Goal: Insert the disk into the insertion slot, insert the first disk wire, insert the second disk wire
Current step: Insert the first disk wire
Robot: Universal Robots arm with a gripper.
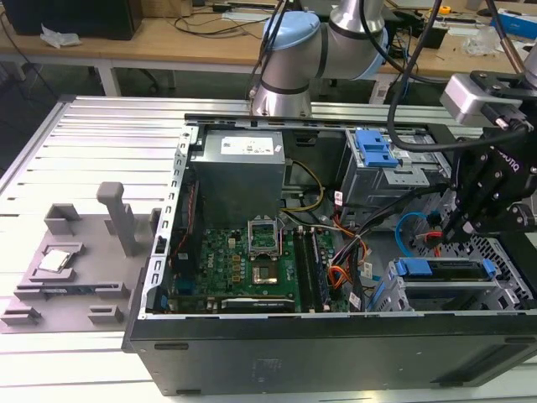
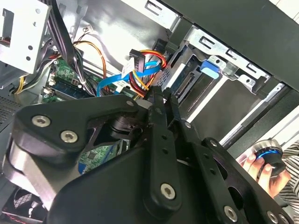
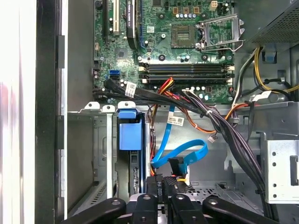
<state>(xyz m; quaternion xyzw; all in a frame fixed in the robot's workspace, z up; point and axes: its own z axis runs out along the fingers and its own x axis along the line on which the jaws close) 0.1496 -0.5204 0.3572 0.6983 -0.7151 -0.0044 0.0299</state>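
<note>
**Hanging over the drive bay with narrowed fingers**

Hanging at the right edge of the exterior view, the gripper (image 1: pixel 450 228) is pointing down into the open computer case (image 1: pixel 336 344). Its fingers (image 2: pixel 156 122) are standing almost together, with a thin gap between them. In the second wrist view their tips are lying against the first disk wire (image 2: pixel 136 58), just short of its black plug. Whether they are actually pinching the orange and red strands, I cannot tell.

The second disk wire (image 3: pixel 191 150) is curling in a blue loop just beyond the fingertips, beside that bundle.

The disk (image 1: pixel 443 269) is sitting in the insertion slot (image 1: pixel 436 295) at the lower right of the exterior view. It is just below the gripper in the frame, with its blue caddy edge showing above the grey metal.

Farther off, the green motherboard (image 1: pixel 252 260) is lying at the frame's centre, with the grey power supply (image 1: pixel 239 172) above it. The taller cage with the blue latch (image 1: pixel 373 151) is standing toward the upper right.

On the exterior view's left, a grey fixture tray (image 1: pixel 67 260) is resting on the slatted table (image 1: pixel 101 134).

In the second wrist view, a person's hand (image 2: pixel 254 165) is holding a round device outside the case.
</note>
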